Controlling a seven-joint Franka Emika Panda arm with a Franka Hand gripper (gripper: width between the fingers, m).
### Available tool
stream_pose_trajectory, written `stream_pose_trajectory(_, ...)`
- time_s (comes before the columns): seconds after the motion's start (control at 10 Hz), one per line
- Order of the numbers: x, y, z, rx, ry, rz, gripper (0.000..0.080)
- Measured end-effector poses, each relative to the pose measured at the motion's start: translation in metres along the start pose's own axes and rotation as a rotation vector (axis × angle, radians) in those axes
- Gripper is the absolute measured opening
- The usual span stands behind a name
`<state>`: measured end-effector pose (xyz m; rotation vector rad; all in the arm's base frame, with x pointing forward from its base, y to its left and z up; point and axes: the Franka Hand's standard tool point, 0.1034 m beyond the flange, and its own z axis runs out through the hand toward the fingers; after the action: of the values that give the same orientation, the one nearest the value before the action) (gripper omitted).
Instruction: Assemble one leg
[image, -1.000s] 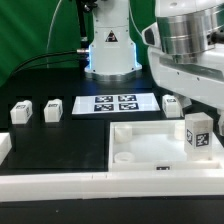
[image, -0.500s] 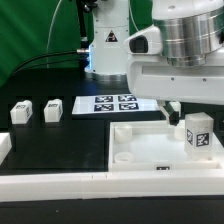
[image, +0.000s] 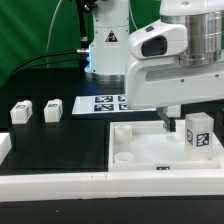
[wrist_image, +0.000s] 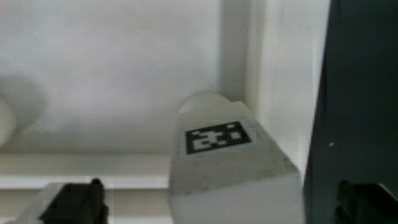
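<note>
A leg (image: 197, 133), a small white post with a black-and-white tag, stands upright in the right part of the white tray (image: 140, 160). My gripper (image: 170, 118) hangs just behind it, toward the exterior view's left, low over the tray's back rim. In the wrist view the leg (wrist_image: 217, 140) lies between my two dark fingertips (wrist_image: 71, 202), which stand wide apart and do not touch it. The gripper (wrist_image: 222, 208) is open and empty. Two more legs (image: 20, 112) (image: 52, 109) lie at the exterior view's left. A fourth leg is hidden behind the arm.
The marker board (image: 105, 103) lies behind the tray, partly covered by the arm. The robot base (image: 108, 50) stands at the back. A white rail (image: 50, 185) runs along the front, with a white block (image: 4, 146) at the far left.
The arm has turned at the wrist but otherwise hardly moved. It now covers the fourth leg and part of the marker board. The upright leg has not moved.
</note>
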<state>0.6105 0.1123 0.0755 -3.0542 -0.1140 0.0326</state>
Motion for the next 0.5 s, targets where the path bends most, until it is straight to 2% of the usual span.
stream_pose_trajectory(0.2,0.0000,-0.0001,0.0000,0.000,0.000,0.003,0.0649)
stream_pose_trajectory(0.4,0.0000,-0.0001,0.0001,0.000,0.000,0.003,0.0378)
stream_pose_trajectory(0.5,0.0000,-0.0001,0.0001,0.000,0.000,0.003,0.0378)
